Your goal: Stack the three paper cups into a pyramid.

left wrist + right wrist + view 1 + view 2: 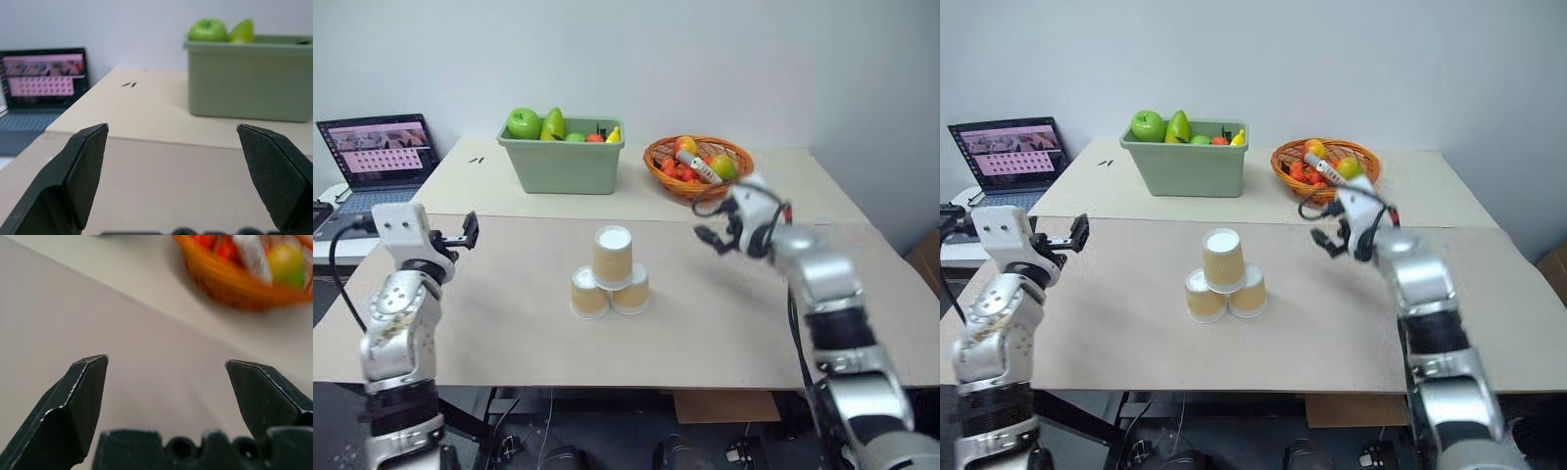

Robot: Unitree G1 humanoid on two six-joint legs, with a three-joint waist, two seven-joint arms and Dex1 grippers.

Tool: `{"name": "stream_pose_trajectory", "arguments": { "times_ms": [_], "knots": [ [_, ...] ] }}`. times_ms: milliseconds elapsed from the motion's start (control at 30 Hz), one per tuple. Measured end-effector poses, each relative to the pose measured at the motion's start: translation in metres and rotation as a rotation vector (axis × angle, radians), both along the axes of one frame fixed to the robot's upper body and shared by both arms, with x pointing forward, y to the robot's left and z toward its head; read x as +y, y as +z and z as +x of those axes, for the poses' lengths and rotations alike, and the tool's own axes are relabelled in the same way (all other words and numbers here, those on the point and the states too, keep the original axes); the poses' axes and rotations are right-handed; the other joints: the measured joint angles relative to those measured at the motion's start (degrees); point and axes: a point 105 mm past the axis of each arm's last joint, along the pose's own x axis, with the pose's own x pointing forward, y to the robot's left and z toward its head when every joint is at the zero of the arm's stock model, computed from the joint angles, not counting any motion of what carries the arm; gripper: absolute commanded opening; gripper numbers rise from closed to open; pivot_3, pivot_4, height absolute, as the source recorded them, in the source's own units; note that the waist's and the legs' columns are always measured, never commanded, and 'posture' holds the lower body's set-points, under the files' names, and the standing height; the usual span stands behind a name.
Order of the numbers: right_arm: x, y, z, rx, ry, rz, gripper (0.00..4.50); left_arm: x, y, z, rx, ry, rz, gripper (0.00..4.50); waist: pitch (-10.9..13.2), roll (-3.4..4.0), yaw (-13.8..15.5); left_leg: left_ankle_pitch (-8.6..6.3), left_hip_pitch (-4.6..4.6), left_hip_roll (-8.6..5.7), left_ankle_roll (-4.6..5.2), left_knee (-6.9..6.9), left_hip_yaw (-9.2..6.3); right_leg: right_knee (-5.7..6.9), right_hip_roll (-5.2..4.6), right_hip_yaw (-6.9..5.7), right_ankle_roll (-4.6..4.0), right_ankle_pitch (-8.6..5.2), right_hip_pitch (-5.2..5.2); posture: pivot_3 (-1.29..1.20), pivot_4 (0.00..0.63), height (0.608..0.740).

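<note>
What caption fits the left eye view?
Three paper cups stacked as a pyramid, both tools open and clear of them.

Head stereo looks down over table [509,333]; wrist cams face forward, low (share tabletop).

— Where do the cups sit?
— On the table [509,333], in front of me: two cups [609,293] side by side, touching, a third cup [613,255] on top.
— And your grippers?
— My left gripper [468,231] is well left of the stack, my right gripper [713,235] to its right.
— Behind?
— A bin [564,162] holding fruit [535,123], a basket [697,168] right of it, a laptop [380,157] far left.
</note>
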Motion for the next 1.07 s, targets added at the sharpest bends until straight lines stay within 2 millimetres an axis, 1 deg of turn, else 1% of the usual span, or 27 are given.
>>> {"name": "stream_pose_trajectory", "arguments": {
  "times_ms": [33,133,200,233,300,333,500,900,1000,1067],
  "knots": [
    [-0.001,0.0,0.001,-0.015,-0.017,-0.001,4.48,-0.002,-0.005,0.002,0.006,0.005,-0.005,4.5,0.0,0.0,-0.13,0.01,0.01,0.01,-0.01,0.0,-0.01,0.01,0.01,0.0,0.0,0.0,0.0,0.0,0.0,0.708],
    [-0.011,0.01,0.005,-0.139,-0.107,0.003,4.48,-0.004,-0.013,0.008,-0.009,0.031,-0.033,4.5,-0.17,-0.07,-0.2,0.02,0.04,0.03,-0.02,-0.02,-0.05,-0.02,0.04,-0.03,0.0,0.0,0.05,0.0,0.0,0.708],
    [-0.013,-0.003,0.002,-0.147,-0.147,0.01,4.48,-0.004,-0.016,0.011,-0.018,0.042,-0.043,4.5,-0.35,-0.2,-0.3,0.02,0.05,0.03,-0.02,-0.03,-0.05,-0.05,0.04,-0.04,0.0,0.0,0.08,0.0,0.0,0.708],
    [-0.014,-0.015,0.0,-0.123,-0.162,0.019,4.48,-0.004,-0.018,0.012,-0.017,0.043,-0.044,4.5,-0.35,-0.2,-0.45,0.02,0.03,0.01,-0.02,-0.02,-0.04,-0.04,0.02,-0.03,0.0,0.0,0.08,0.0,0.0,0.708],
    [-0.015,-0.03,-0.004,-0.089,-0.178,0.028,4.48,-0.003,-0.019,0.012,-0.021,0.045,-0.041,4.5,-0.35,-0.2,-0.72,0.02,0.03,0.01,-0.01,-0.01,-0.05,-0.02,0.01,-0.03,0.0,0.0,0.07,0.0,0.0,0.708],
    [-0.015,-0.033,-0.004,-0.087,-0.181,0.029,4.48,-0.003,-0.019,0.012,-0.024,0.044,-0.04,4.5,-0.36,-0.19,-0.84,0.02,0.05,0.01,-0.01,-0.01,-0.06,0.0,0.01,-0.03,0.0,0.0,0.07,0.0,0.0,0.708],
    [-0.017,-0.03,-0.004,-0.114,-0.196,0.023,4.48,-0.002,-0.02,0.012,-0.028,0.042,-0.04,4.5,-0.41,-0.16,-1.19,0.03,0.08,0.03,-0.01,-0.01,-0.08,0.01,0.02,-0.01,0.0,0.0,0.09,0.0,0.0,0.708],
    [-0.013,-0.029,-0.003,-0.134,-0.194,0.035,4.48,0.0,-0.02,0.011,-0.034,0.047,-0.038,4.5,-0.43,-0.16,-1.12,0.03,0.08,0.03,-0.01,-0.01,-0.1,0.01,0.02,-0.01,0.0,0.0,0.09,0.0,0.0,0.708],
    [-0.017,-0.029,-0.002,-0.148,-0.225,0.035,4.48,0.001,-0.021,0.012,-0.031,0.053,-0.039,4.5,-0.44,-0.16,-1.12,0.03,0.08,0.02,-0.01,0.0,-0.1,0.01,0.02,-0.01,0.0,0.0,0.09,0.0,0.0,0.708],
    [-0.025,-0.026,0.0,-0.186,-0.272,0.037,4.48,0.003,-0.024,0.012,-0.023,0.063,-0.045,4.5,-0.44,-0.16,-1.12,0.03,0.07,0.02,-0.01,-0.01,-0.09,0.01,0.02,-0.01,0.0,0.0,0.09,0.0,0.0,0.708]
  ]
}}
